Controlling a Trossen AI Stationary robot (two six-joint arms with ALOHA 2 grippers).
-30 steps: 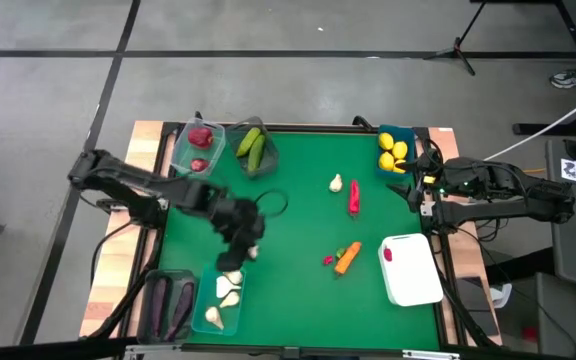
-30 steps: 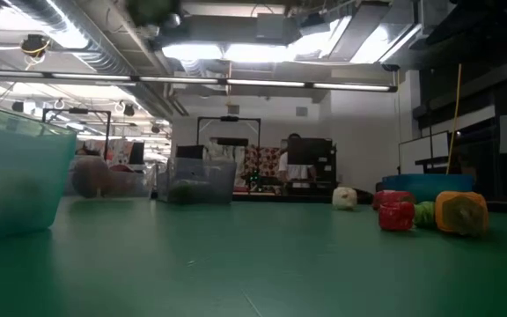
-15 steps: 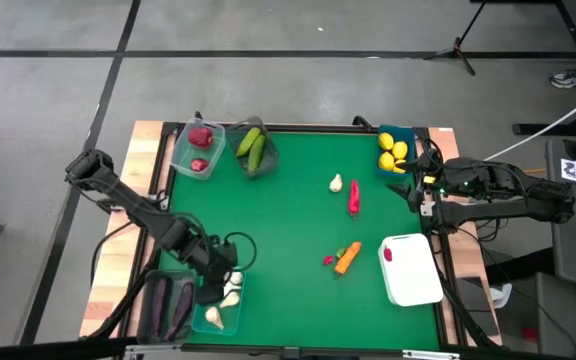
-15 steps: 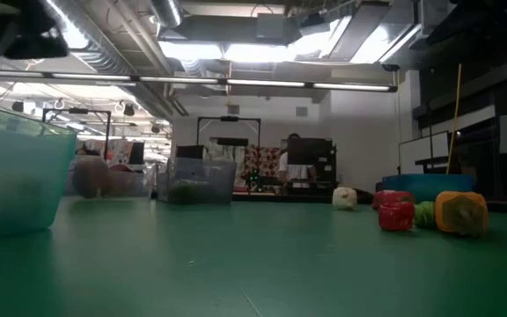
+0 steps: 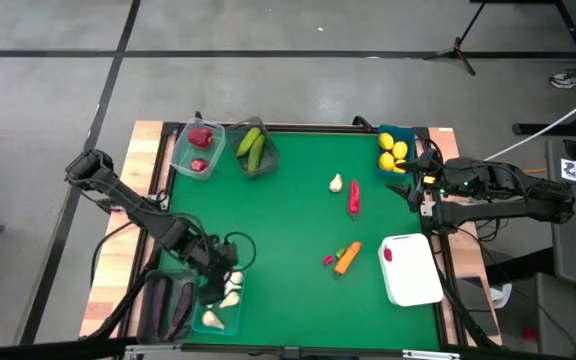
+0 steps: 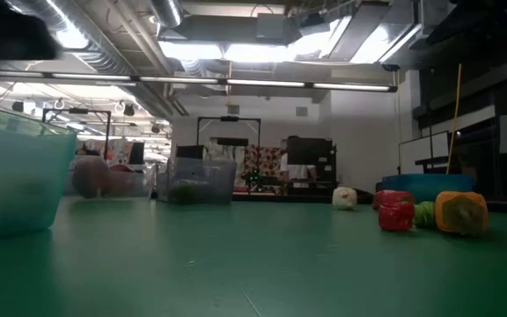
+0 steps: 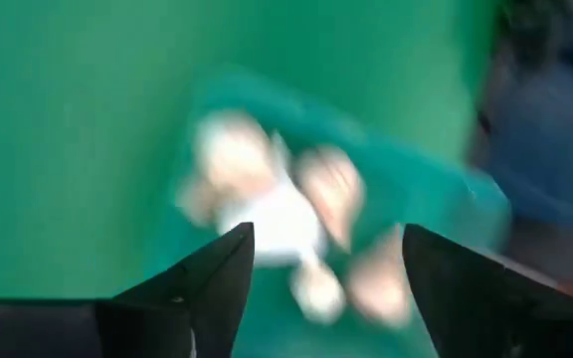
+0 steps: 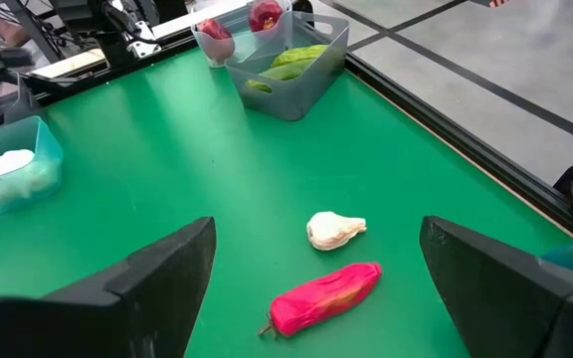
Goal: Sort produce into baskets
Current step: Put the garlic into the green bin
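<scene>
Hovering over the teal tub (image 5: 220,303) at the worktop's (image 5: 298,230) near-left corner, the left gripper (image 5: 215,284) had its fingers (image 7: 199,288) spread apart with nothing between them; through the gap the garlic bulbs (image 7: 267,204) lay blurred inside the tub. Just beside that tub, toward the worktop's left edge, a darker tub (image 5: 164,302) held the purple eggplants (image 5: 159,299).

At the worktop's right edge, the right gripper (image 5: 418,187) waited with its fingers (image 8: 147,283) wide open and empty, near the blue tub (image 5: 396,150) of yellow lemons (image 5: 392,152).

Loose on the green surface, a single garlic bulb (image 8: 334,229) lay near a red pepper (image 8: 324,297), the two apart. Farther toward the near side, an orange carrot (image 5: 347,258) lay close by a small red piece (image 5: 328,260), with something green between them. A flat white tray (image 5: 410,268) sat at the near right, carrying one small red item (image 5: 388,254).

Along the far-left side, a clear tub (image 5: 197,150) held red round fruits (image 5: 200,138), and a grey tub (image 5: 256,150) touching it held green cucumbers (image 5: 253,144).
</scene>
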